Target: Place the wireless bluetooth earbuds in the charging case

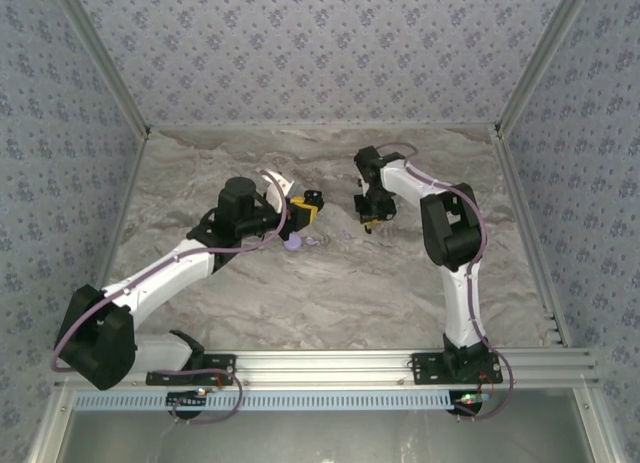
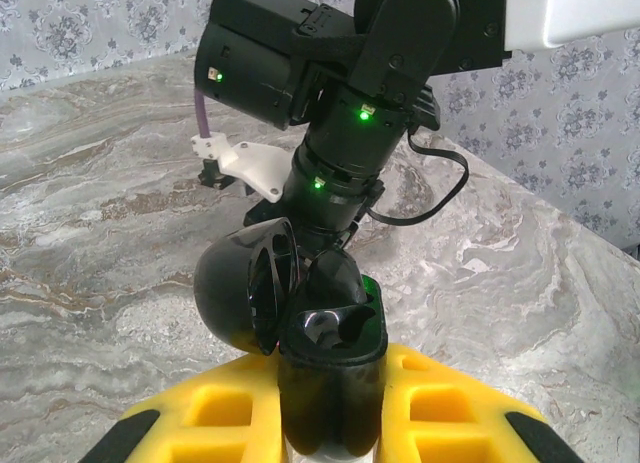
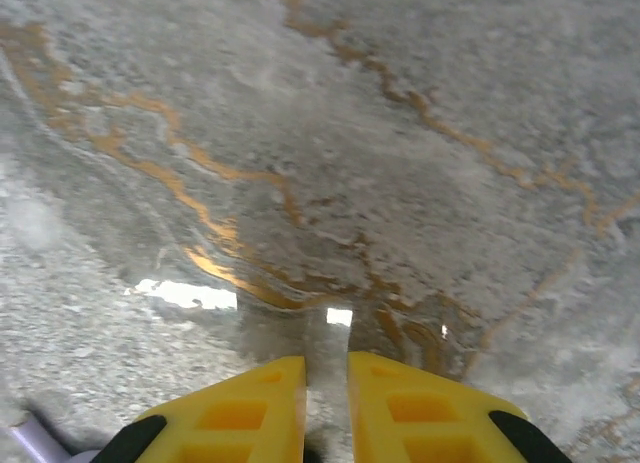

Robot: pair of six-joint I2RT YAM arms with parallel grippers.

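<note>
Overall: both arms reach inward over the marble-patterned counter [image 1: 350, 293], and their tips are near each other at its middle.
State of left fingers [image 2: 228, 388]: yellow, clamped on a black round object [image 2: 240, 293] that sits between them.
Black round object: hinged open. Its domed lid stands to the left, and its hollow base is gripped low between the pads.
State of right fingers [image 3: 250, 403]: yellow and drawn close, with a narrow slit between them. Nothing can be made out in the slit. The tips hang just above bare counter.
Position of charging case [image 1: 293, 245]: the black round object between the left fingers. A pale lavender puck lies on the counter, just on the near side of the left fingers and apart from them.
Position of earbuds [image 1: 316, 241]: two tiny pale bits on the counter to the right of the lavender puck, outside the charging case. One is just beside the puck and the other is nearer the right fingers. They are too small for detail, and contact with either cannot be judged.
Lavender piece [image 3: 32, 441]: seen at the lower left corner of the right wrist view, lying on the counter. Which item it is cannot be told.
Right arm [image 2: 350, 83]: in the left wrist view it stands directly behind the black round object, with green lights lit.
</note>
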